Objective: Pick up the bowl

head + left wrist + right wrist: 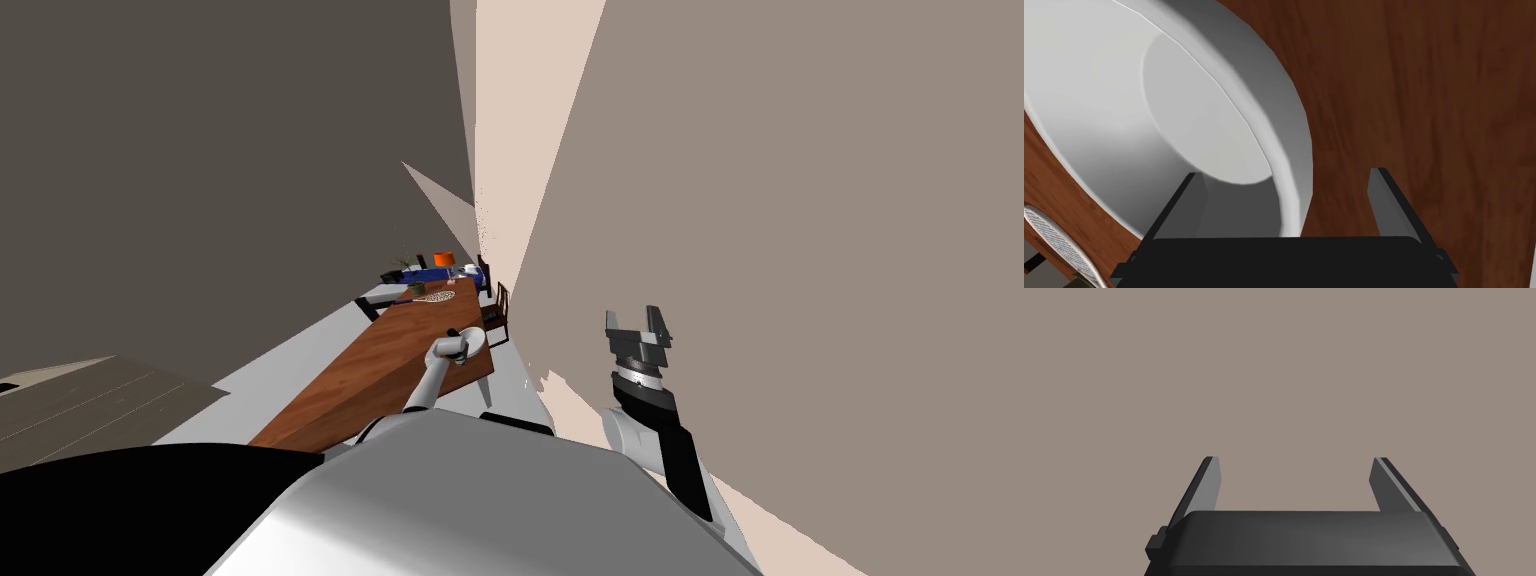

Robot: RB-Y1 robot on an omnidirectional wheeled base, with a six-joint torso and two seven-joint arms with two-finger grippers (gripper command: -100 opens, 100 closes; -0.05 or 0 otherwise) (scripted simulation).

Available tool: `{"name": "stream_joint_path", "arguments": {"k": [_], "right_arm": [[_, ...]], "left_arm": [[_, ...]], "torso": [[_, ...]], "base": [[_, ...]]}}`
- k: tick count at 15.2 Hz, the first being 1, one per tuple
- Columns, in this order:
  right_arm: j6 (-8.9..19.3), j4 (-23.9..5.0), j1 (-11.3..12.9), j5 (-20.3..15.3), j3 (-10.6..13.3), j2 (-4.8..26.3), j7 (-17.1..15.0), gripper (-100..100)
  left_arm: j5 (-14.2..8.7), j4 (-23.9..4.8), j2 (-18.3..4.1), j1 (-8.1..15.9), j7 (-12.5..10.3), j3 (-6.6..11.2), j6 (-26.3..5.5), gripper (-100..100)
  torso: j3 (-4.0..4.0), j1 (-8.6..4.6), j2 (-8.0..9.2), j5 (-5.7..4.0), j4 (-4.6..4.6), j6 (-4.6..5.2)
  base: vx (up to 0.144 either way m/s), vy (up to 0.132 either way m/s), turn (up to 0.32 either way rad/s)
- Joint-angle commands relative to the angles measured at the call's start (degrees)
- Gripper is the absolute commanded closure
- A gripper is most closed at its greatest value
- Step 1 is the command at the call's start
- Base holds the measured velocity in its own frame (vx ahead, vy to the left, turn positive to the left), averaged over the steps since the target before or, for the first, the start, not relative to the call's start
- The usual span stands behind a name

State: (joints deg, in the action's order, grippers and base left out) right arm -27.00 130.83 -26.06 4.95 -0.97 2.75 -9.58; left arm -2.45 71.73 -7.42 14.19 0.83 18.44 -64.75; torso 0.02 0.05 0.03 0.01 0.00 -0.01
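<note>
— Where is the task's thing?
— One white round bowl (472,340) sits at the near end of the long brown wooden table (380,370), close to its right edge. The robot's left arm is stretched out to it.
— And the left gripper (1284,172)?
— Its wrist view shows it spread wide, astride the bowl's wall. One finger (1186,205) is inside the bowl and the other is outside, over bare wood, with the rim running between them. Neither blade presses the wall.
— What else does that view give?
— The table's grain, and part of one pale meshed oval thing (1059,240) at the table's edge, beyond the bowl.
— And the head view?
— The table's far end, with one orange object (444,259) and one oval patterned mat (434,296), well apart from the bowl. One dark chair (497,308) stands just beside the table's right edge, near the bowl.
— The right gripper (640,335)?
— Raised on the robot's right, well apart from the table, its two fingers parted.
</note>
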Motion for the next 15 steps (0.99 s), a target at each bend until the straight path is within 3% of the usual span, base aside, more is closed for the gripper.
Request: {"name": "stream_joint_path", "arguments": {"k": [1, 3, 4, 5, 9, 15], "right_arm": [[0.00, 0.00, 0.00, 0.00, 0.00, 0.00, 0.00, 0], [0.00, 0.00, 0.00, 0.00, 0.00, 0.00, 0.00, 0], [0.00, 0.00, 0.00, 0.00, 0.00, 0.00, 0.00, 0], [0.00, 0.00, 0.00, 0.00, 0.00, 0.00, 0.00, 0], [0.00, 0.00, 0.00, 0.00, 0.00, 0.00, 0.00, 0], [0.00, 0.00, 0.00, 0.00, 0.00, 0.00, 0.00, 0]], "left_arm": [[-0.07, -2.07, -0.30, 0.60, -0.31, -0.05, 1.54, -100], [-0.16, -3.92, -0.60, 1.12, -0.54, -0.07, 2.82, -100], [-0.13, -2.61, -0.42, 0.72, -0.36, -0.05, 1.83, -100], [-0.15, -2.83, -0.45, 0.76, -0.40, -0.05, 2.09, 100], [-0.11, -2.86, -0.44, 0.71, -0.34, -0.09, 2.04, 100], [0.22, 3.48, 0.59, -0.96, 0.38, 0.03, -2.30, 100]], "torso": [[0.00, 0.00, 0.00, 0.00, 0.00, 0.00], [0.00, -0.01, 0.00, 0.00, 0.00, 0.00], [0.00, -0.01, 0.00, 0.00, 0.00, 0.00], [0.00, -0.02, 0.00, -0.01, 0.00, -0.01], [0.02, -0.02, 0.00, 0.00, 0.04, -0.03], [0.14, -0.15, 0.10, -0.09, 0.17, -0.04]], "base": [[-0.004, 0.010, -0.023], [-0.004, 0.008, -0.023], [-0.003, 0.005, -0.009], [0.000, 0.000, 0.000], [0.000, 0.000, 0.000], [0.005, -0.010, 0.030]]}}
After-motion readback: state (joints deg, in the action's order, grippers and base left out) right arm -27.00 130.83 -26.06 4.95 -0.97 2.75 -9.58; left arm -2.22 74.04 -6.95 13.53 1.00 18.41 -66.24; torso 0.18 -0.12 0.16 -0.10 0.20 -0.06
